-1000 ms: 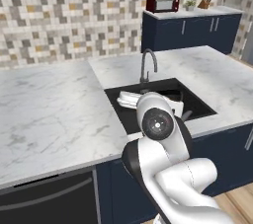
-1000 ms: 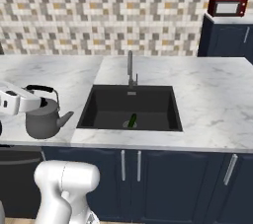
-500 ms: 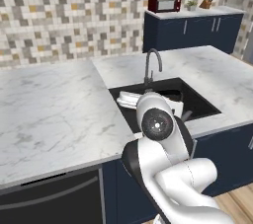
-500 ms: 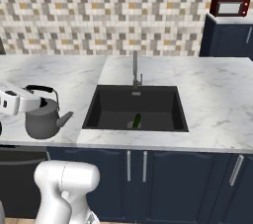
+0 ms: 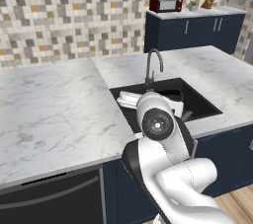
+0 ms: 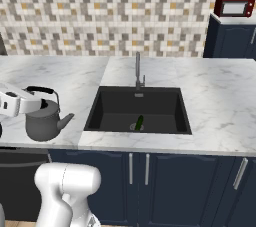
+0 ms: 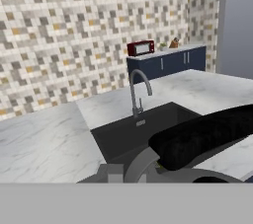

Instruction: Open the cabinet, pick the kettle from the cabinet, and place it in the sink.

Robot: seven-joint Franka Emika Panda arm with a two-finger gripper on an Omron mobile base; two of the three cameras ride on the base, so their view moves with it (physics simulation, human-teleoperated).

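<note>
My gripper point(image 6: 37, 102) is shut on the black arched handle of the grey kettle point(image 6: 44, 122). The kettle hangs upright over the front of the marble counter, left of the sink point(image 6: 100, 113), with its spout pointing toward the basin. In the hand view the kettle's handle point(image 7: 202, 138) crosses close in front of the camera, with the sink point(image 7: 113, 136) and its arched tap point(image 7: 139, 90) beyond. In the left base view my own arm hides the kettle, and the sink point(image 5: 200, 100) lies behind it. The cabinet is out of view.
A small green item point(image 6: 139, 122) lies at the sink's drain. A silver tap point(image 6: 138, 71) stands at the basin's back edge. A red microwave point(image 6: 233, 7) sits on a navy side unit point(image 5: 192, 28) at the far right. Low navy cabinets run under the counter point(image 5: 49, 114).
The whole picture has shifted slightly, so the base has moved a little. The kettle stays in my grip at the same place relative to the arm.
</note>
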